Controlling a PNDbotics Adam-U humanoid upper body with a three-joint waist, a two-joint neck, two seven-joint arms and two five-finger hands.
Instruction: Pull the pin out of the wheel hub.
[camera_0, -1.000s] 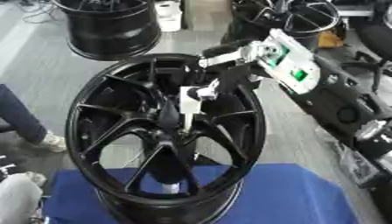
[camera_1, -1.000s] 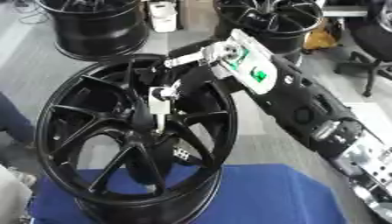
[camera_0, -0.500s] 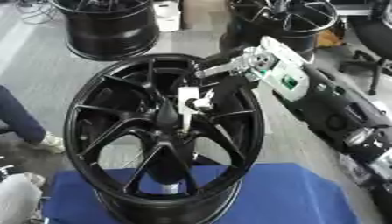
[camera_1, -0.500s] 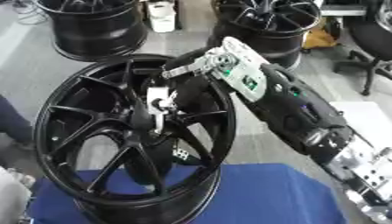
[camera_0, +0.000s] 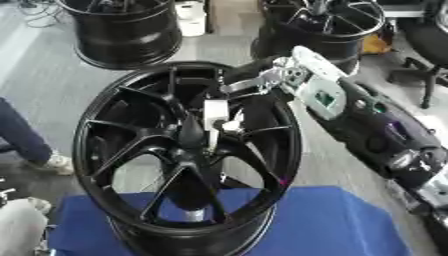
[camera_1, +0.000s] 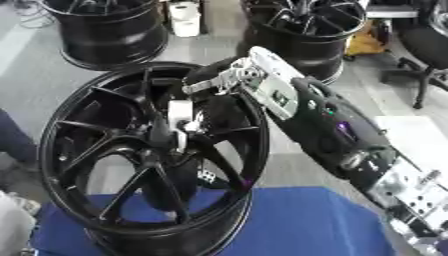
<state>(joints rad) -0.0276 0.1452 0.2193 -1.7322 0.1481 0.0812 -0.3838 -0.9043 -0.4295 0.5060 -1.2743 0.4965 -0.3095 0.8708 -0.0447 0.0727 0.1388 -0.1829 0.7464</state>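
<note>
Large glossy black multi-spoke alloy wheel (camera_0: 188, 155) lying flat, face up, on a blue-covered surface (camera_0: 341, 220); all else placed against that wheel. Behind it on the grey floor, more black wheels (camera_0: 122, 30), well apart. Right arm reaching in from the wheel's right side and crossing over its upper rim, black with a white and green panel near the wrist. Right hand (camera_1: 226, 107) in front of the upper spokes, just above and right of the hub centre, fingers (camera_0: 229, 125) curled toward the pin; apparently closing on it, though the contact itself hard to make out against the black spokes. Left hand nowhere in either view.

Small white, roughly rectangular pin (camera_0: 214, 116) with a thin pale stem below, sitting upright at the wheel's centre, stem pointing down into the hub.

Step in hand, judged from this: closing the right hand on the pin at the hub. Then best pulled straight along the stem's own line, no sideways twist, since a tilt would likely jam the stem in the bore. Worth keeping the wrist clear of the upper rim and nearby spokes, and avoiding any push on the wheel, which might shift.
</note>
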